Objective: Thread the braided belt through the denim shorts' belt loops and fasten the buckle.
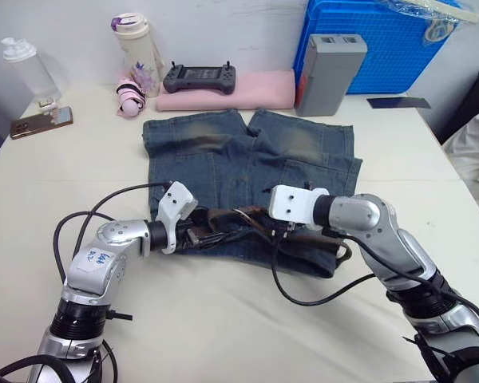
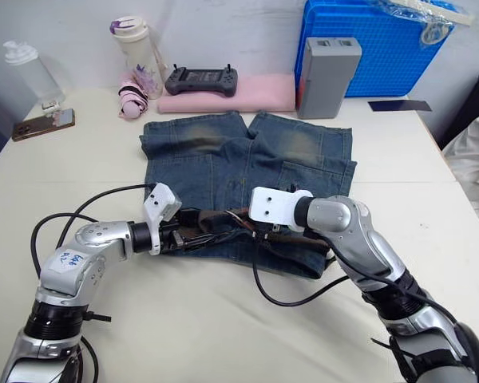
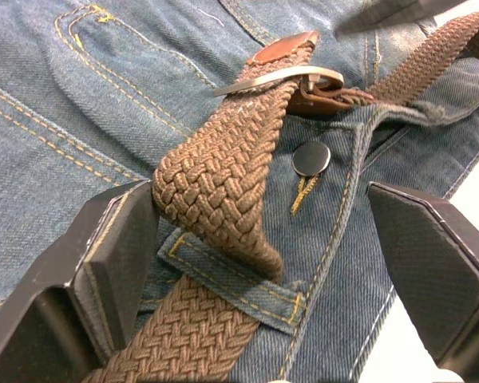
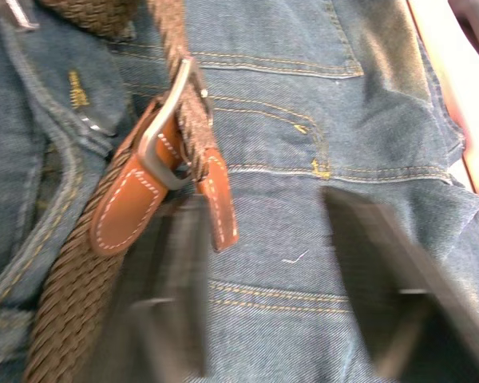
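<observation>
The denim shorts [image 1: 251,171] are lying flat in the middle of the pale counter [image 1: 223,319], waistband toward the lower edge of the head views, and the braided belt [image 3: 215,191] is running along that waistband between the two arms. In the left wrist view the belt is passing under at least one of the belt loops [image 3: 239,279] and then folding back over it toward the shorts' metal button [image 3: 311,158], so the threading is looking at least partly done; how many loops are carrying the belt I cannot tell. The buckle [image 4: 168,128] is sitting near the centre of the waistband, with woven strap passing through its silver frame beside the tan leather tab [image 4: 128,203], which suggests the fastening is under way; whether the prong is seated in the weave is not visible. The left tool [image 3: 263,239] is standing open, one dark finger [image 3: 116,247] touching the folded belt and the other well apart from it, gripping nothing. The right tool [image 4: 263,279] is likewise hanging open just beside the buckle, its fingers blurred and holding nothing. What is left, by my judgement, is confirming the prong, pulling the free end snug and tucking it flat.
</observation>
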Robot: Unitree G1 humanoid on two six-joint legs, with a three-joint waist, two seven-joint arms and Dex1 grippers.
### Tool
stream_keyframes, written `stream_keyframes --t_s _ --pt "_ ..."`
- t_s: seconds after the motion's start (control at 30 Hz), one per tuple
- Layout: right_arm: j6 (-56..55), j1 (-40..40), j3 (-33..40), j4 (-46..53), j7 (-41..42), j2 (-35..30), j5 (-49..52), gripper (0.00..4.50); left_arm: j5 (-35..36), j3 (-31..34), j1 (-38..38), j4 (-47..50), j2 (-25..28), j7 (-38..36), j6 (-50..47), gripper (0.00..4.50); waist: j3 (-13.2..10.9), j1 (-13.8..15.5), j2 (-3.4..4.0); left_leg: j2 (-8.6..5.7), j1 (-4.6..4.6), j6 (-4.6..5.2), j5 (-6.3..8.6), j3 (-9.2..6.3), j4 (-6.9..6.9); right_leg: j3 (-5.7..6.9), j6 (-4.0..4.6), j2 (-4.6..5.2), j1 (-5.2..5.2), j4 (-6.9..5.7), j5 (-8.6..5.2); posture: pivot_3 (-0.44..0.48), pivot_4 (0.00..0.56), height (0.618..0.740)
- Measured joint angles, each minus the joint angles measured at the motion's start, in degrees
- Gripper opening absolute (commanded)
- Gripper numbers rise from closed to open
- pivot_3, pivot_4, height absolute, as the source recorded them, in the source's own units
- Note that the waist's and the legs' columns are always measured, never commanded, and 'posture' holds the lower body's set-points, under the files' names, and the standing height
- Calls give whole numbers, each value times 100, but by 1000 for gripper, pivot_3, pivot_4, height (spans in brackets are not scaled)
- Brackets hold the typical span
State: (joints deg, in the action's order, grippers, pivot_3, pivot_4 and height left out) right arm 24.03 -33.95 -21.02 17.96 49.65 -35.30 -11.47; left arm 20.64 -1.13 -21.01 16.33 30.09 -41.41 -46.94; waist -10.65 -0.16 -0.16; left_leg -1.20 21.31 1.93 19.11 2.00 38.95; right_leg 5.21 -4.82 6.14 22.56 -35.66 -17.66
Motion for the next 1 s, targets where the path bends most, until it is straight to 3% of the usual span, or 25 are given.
stream_keyframes --t_s 0.63,0.87,1.0 --pt "-412 -38 -450 -511 -245 293 -722 3328 122 -1 82 128 0 204 -60 4457 0 6 0 -1 1 0 0 0 1 -1 0 1 0 -3 0 0 150 725" --pt "-494 -51 -517 -690 -261 381 -870 88 186 5 112 180 14 226 -71 4457 0 6 0 -1 1 0 0 0 1 -1 0 0 0 -4 0 0 150 725" --pt "-507 -51 -518 -704 -263 429 -918 35 317 96 120 280 55 215 -142 4457 0 2 0 -1 1 0 0 0 1 -1 0 0 0 -4 0 0 150 725"
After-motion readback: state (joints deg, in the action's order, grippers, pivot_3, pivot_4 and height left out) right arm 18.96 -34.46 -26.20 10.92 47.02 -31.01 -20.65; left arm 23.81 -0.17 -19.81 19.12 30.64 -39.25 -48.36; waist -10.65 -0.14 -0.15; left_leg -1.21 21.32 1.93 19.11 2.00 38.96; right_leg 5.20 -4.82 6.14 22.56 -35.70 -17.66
